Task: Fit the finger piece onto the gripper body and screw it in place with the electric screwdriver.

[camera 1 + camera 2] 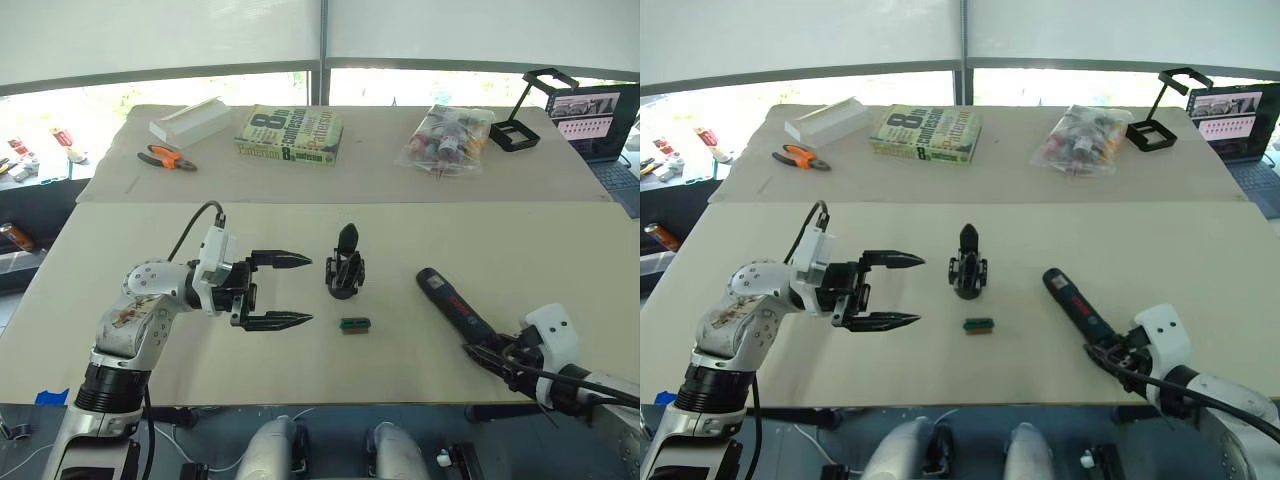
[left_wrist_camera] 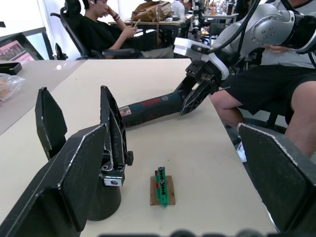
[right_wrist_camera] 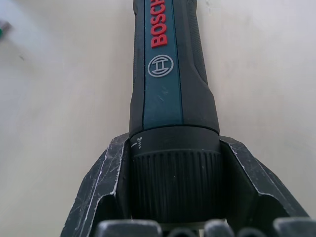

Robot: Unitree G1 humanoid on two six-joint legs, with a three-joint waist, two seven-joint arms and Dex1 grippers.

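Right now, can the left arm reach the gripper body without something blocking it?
Probably yes. The left tool is open and points at the gripper body, with bare table between them. The small green block lies off to the side.

Quantities on the tables: one gripper body [image 1: 344, 272], one electric screwdriver [image 1: 455, 304], one small green block [image 1: 354, 325], one book [image 1: 290, 134], one pair of orange-handled pliers [image 1: 166, 157], one white box [image 1: 190, 120], one clear bag [image 1: 447, 138].
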